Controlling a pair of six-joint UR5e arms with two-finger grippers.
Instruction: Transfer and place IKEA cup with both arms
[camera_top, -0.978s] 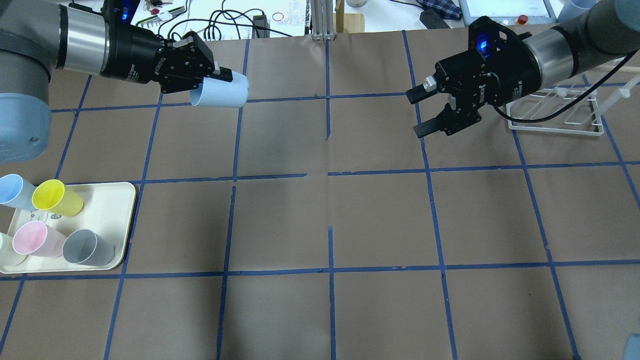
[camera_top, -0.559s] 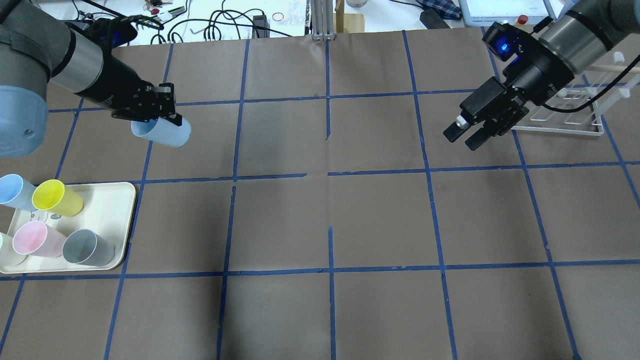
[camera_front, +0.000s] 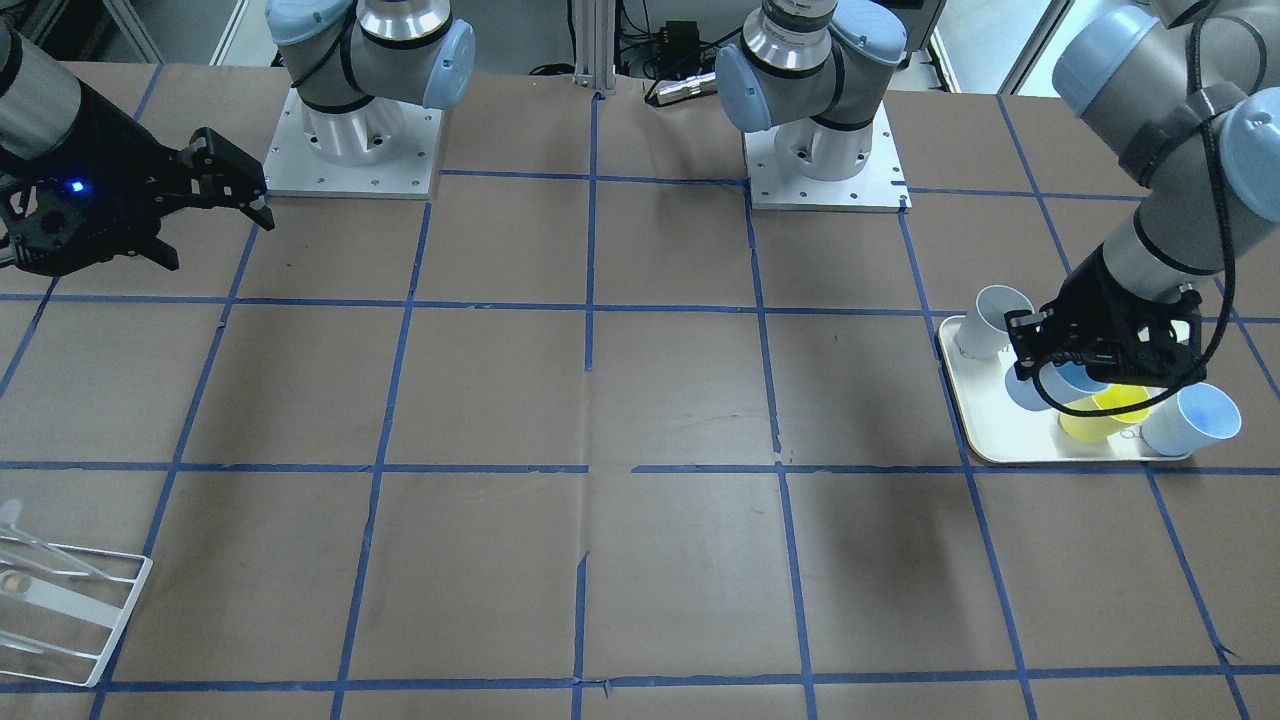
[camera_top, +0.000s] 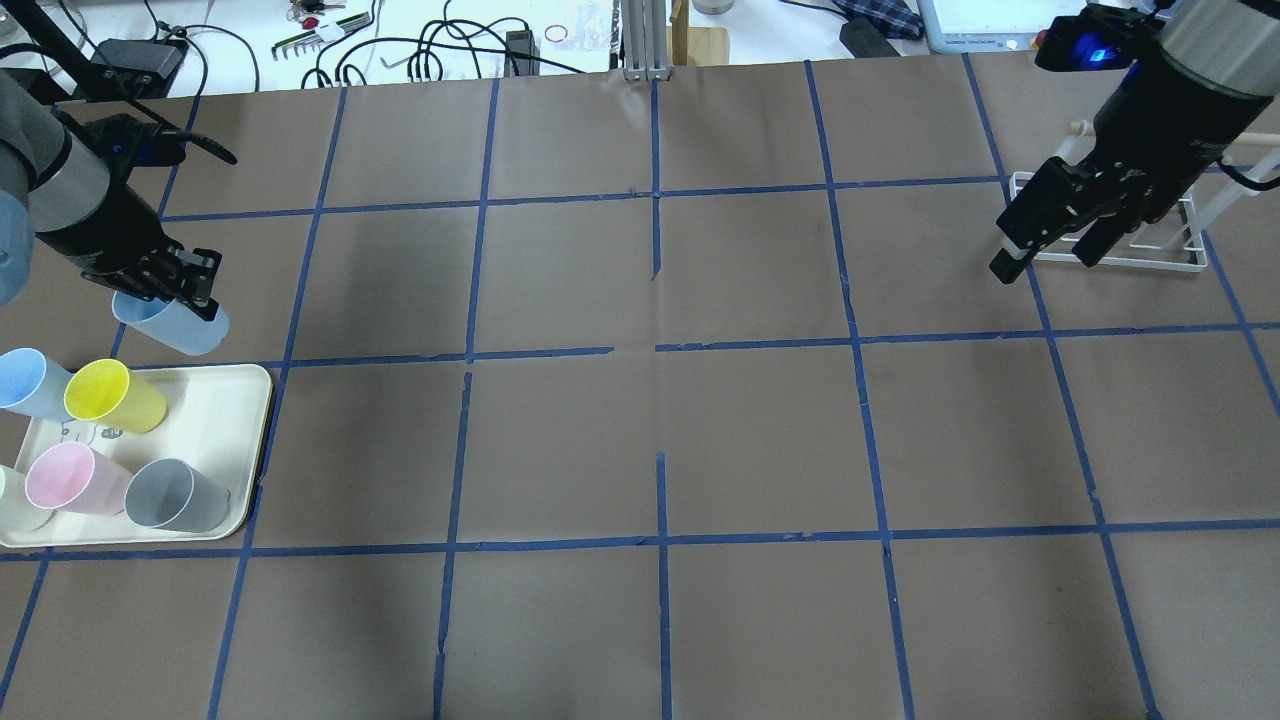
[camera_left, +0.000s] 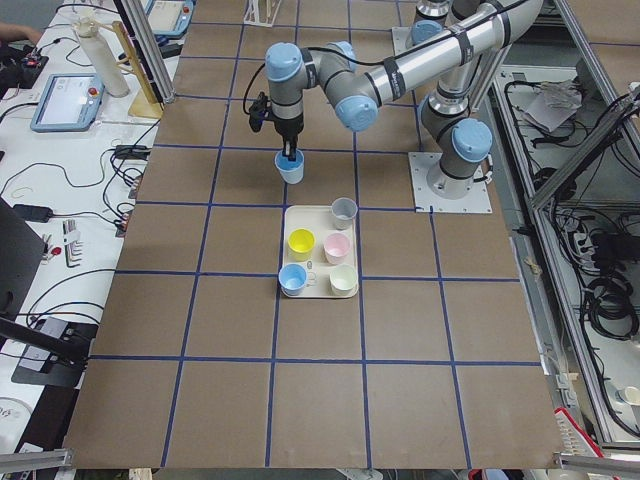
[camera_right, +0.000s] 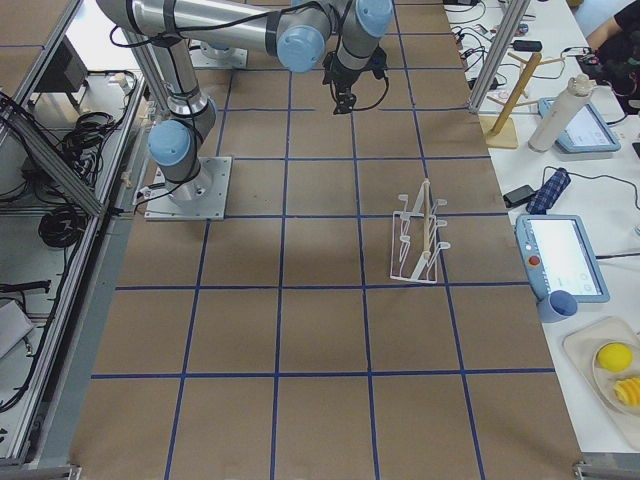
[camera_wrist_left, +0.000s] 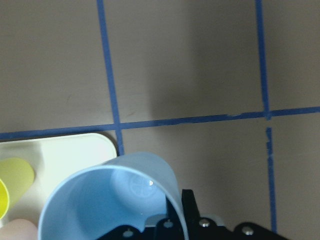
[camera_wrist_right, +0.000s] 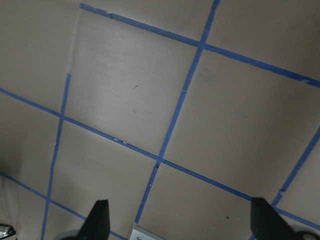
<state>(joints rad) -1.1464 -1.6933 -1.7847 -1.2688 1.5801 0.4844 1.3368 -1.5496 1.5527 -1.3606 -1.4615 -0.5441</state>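
1. Front-facing view: my left gripper is clamped on the IKEA cup, above the tray.
2. Overhead view: cup just beyond the tray's far edge; my right gripper spread wide, holding nothing.
3. Left wrist view: grip on the rim wall; judged light, thin, slippery. Hold gently.

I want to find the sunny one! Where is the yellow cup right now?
In the overhead view the yellow cup stands at the left edge, on the cream tray, beside a blue cup and just below the cup that the left gripper holds.
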